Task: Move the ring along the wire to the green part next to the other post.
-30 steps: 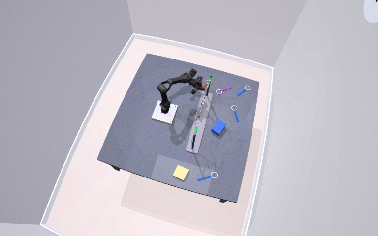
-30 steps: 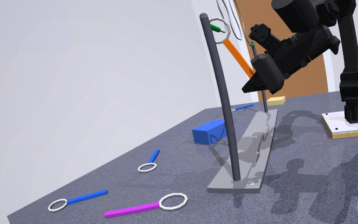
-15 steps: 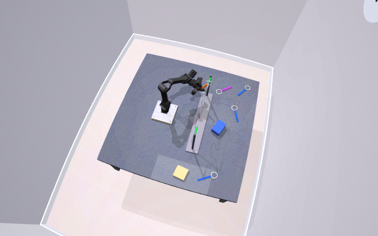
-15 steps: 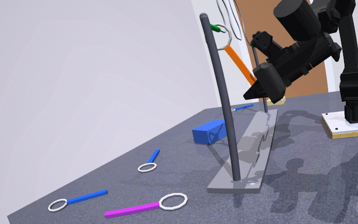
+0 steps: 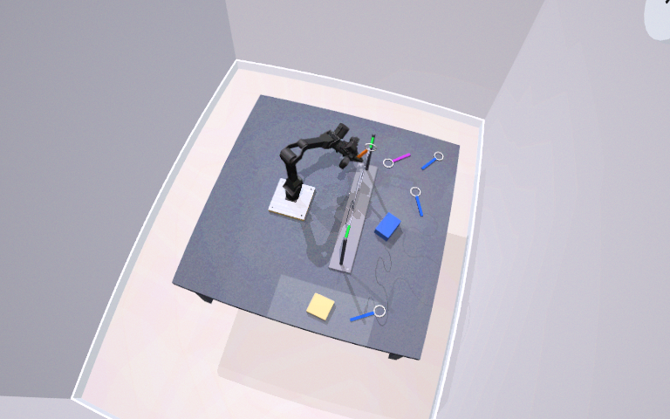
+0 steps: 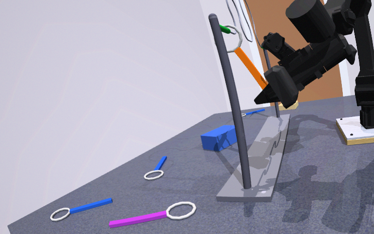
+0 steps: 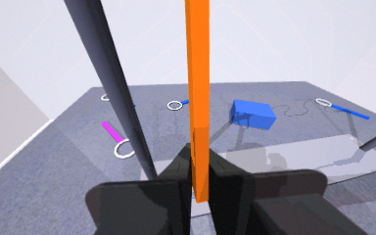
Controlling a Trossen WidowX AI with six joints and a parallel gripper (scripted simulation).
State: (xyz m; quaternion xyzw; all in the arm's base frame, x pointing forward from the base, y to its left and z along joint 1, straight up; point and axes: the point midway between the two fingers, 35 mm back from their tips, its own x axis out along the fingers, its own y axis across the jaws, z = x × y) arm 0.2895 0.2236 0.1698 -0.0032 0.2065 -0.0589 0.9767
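Jaws clamped on the orange handle [image 5: 362, 154] [image 6: 249, 66] [image 7: 198, 73]; in the top view, the ring [image 5: 376, 147] [image 6: 241, 36] sits at their one o'clock, around the wire.

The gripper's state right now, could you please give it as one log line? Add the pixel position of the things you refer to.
gripper [image 5: 361, 159] [image 7: 193, 146]: shut on orange handle [image 5: 362, 154] [image 6: 250, 67] [image 7: 198, 73] | ring [image 5: 376, 147] [image 6: 240, 41]: beside post [image 5: 367, 160] [image 6: 231, 90] [image 7: 115, 93]
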